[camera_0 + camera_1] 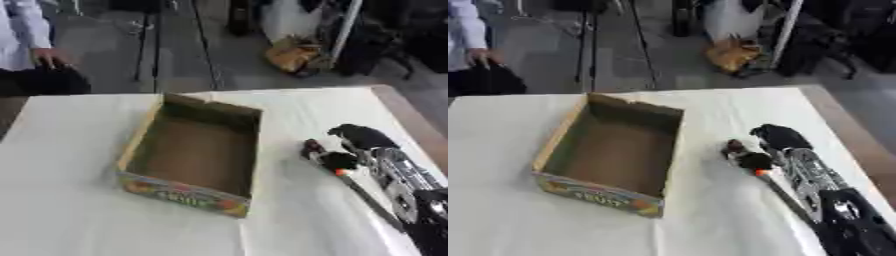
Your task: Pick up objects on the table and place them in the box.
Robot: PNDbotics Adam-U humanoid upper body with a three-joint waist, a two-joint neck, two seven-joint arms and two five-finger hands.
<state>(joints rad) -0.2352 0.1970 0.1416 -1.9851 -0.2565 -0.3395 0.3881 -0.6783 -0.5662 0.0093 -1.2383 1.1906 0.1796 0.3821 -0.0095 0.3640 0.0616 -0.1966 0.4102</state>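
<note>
An open cardboard box (140, 145) with a colourful printed front stands in the middle of the white-covered table (70, 200), and nothing shows inside it. Right of it lies a long thin tool (312, 148) with a dark, reddish head, an orange band (340, 172) and a dark shaft running toward the lower right. My right hand (778, 136) comes in from the lower right on its black and silver arm. It is right beside the tool's head, and a dark part of it lies over the tool. My left hand shows in neither view.
The table's brown right edge (411, 120) runs close to my right arm. A person in dark trousers sits at the far left edge. Beyond the table, stands, cables and a tan bag (293, 55) are on the floor.
</note>
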